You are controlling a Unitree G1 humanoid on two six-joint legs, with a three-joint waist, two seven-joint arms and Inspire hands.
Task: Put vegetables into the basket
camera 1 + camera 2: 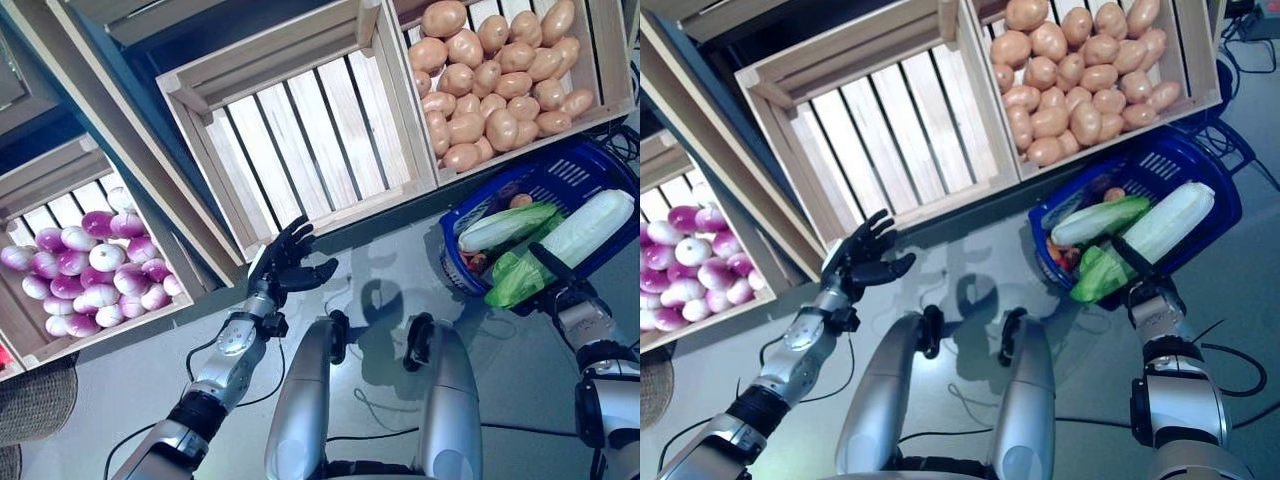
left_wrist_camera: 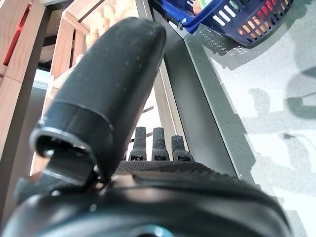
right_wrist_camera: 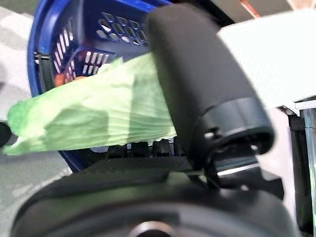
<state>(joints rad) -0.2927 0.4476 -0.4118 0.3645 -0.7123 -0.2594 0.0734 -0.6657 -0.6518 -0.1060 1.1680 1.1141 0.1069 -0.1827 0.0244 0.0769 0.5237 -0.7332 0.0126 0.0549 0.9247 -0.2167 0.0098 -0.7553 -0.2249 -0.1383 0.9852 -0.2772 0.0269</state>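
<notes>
Blue basket (image 1: 1200, 170) on the floor holding two cabbages (image 1: 1145, 232), right hand (image 1: 1137, 262) at its near rim — left hand (image 1: 862, 257) open before the empty middle crate (image 1: 880, 120), potatoes (image 1: 1080, 80) beyond, onions (image 1: 695, 265) far left.

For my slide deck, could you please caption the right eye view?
Right hand lets go of a long pale-green cabbage in the blue plastic basket; left hand hangs open by the empty wooden crate.
</notes>
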